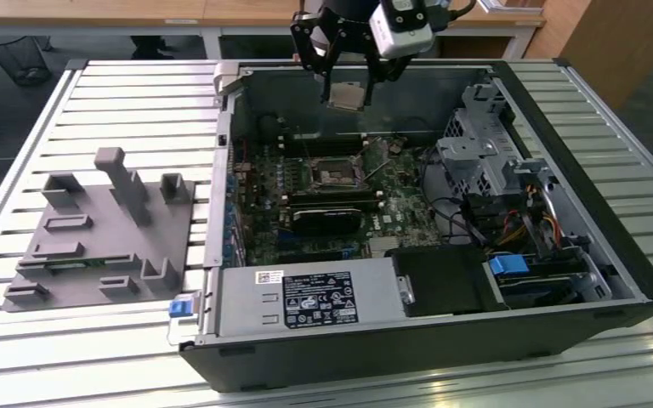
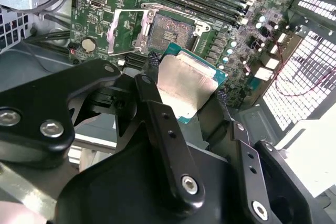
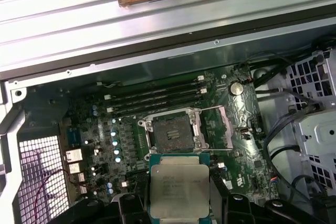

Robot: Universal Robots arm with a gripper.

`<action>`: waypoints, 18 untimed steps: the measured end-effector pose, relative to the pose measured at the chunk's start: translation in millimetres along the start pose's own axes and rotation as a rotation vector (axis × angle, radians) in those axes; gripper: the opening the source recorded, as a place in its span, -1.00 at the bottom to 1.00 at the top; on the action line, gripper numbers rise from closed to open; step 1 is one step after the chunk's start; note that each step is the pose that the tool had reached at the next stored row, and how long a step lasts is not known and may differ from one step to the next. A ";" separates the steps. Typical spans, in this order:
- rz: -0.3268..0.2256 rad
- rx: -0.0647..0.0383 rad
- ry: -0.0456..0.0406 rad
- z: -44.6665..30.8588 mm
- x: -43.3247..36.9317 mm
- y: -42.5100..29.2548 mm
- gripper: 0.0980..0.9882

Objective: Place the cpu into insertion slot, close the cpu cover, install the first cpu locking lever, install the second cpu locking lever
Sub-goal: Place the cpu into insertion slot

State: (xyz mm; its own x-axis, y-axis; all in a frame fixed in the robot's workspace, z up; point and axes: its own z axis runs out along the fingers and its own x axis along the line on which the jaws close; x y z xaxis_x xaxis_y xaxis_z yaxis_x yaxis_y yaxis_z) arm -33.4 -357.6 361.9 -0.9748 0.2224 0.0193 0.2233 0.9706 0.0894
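The pincer (image 2: 186,77) gripped the cpu (image 3: 174,190) by its edges, held clear above the insertion slot (image 3: 171,131). The cpu cover (image 2: 112,31) seemed folded open beside that slot.

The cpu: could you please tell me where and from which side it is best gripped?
By two opposite side edges, from above, as the gripper holds it: the cpu is a thin flat square, so an edge pinch leaves its underside free to face the insertion slot.

The cpu (image 3: 176,181) in the pincer's (image 3: 179,195) grip, near the uncovered insertion slot (image 3: 171,132).
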 end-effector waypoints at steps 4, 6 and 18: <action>0.011 0.000 -0.0009 0.1 0.0 0.0 0.00; 0.016 0.000 -0.0015 0.3 0.0 0.0 0.00; 0.079 -0.001 -0.0071 0.9 0.5 -0.2 0.00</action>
State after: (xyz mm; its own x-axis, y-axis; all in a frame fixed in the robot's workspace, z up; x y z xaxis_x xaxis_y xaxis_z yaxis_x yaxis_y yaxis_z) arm -33.9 -357.5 361.0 -0.9540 0.2993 0.0193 0.2998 0.9498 0.0893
